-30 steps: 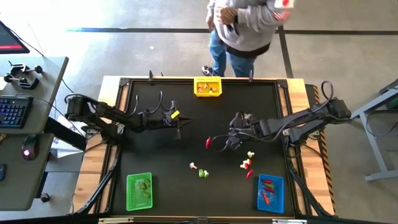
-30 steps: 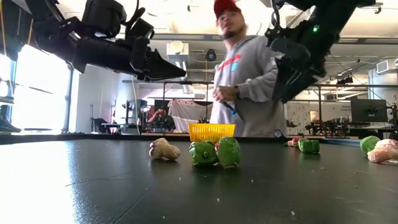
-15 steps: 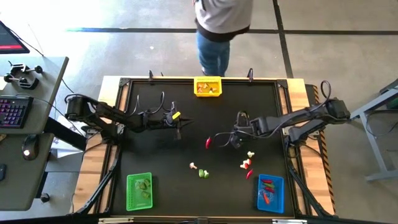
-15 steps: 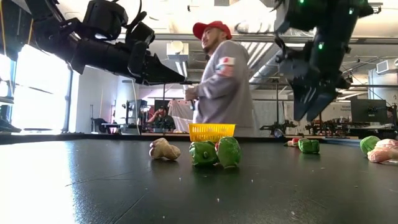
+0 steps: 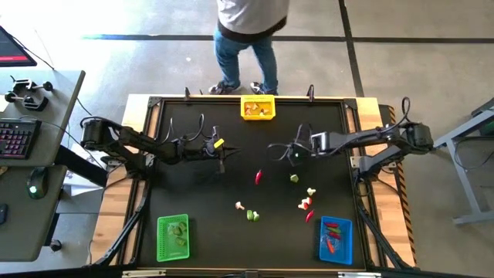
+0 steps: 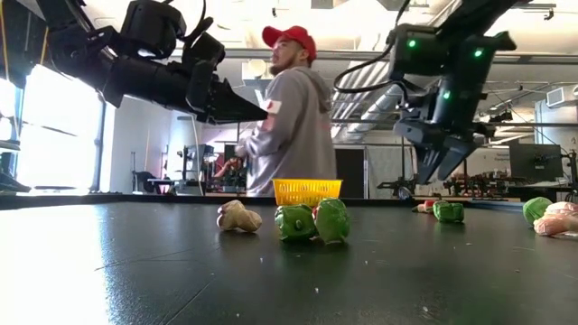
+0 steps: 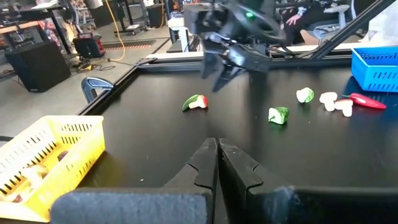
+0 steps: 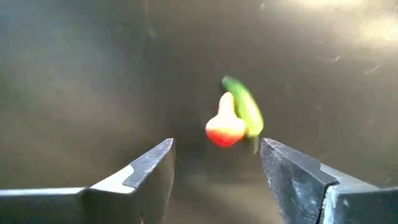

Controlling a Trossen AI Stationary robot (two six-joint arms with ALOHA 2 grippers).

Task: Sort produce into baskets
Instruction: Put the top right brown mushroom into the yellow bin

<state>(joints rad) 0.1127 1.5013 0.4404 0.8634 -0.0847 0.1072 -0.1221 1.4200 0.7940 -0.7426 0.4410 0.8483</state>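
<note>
My right gripper (image 5: 275, 148) hangs open and empty above the middle of the black table, and it also shows in the low view (image 6: 441, 161). Its wrist view shows a red-and-green piece (image 8: 233, 118) on the table beyond the fingers (image 8: 214, 165); the same piece lies at mid-table (image 5: 258, 177). A green piece (image 5: 294, 178) lies beside it. More pieces lie nearer the front (image 5: 253, 215) (image 5: 306, 204). My left gripper (image 5: 222, 157) is shut and empty, held above the table's left half. The yellow basket (image 5: 258, 107), green basket (image 5: 173, 236) and blue basket (image 5: 336, 239) each hold pieces.
A person (image 5: 245, 38) stands just beyond the table's far edge, behind the yellow basket. In the low view a tan piece (image 6: 238, 217) and two green pieces (image 6: 312, 221) lie close to the camera. A desk with a keyboard (image 5: 17, 137) stands left of the table.
My right gripper has moved toward the table's far edge, away from the pieces, and the green piece near mid-table now shows uncovered. The person behind the table has walked toward the left. My left arm has kept still.
</note>
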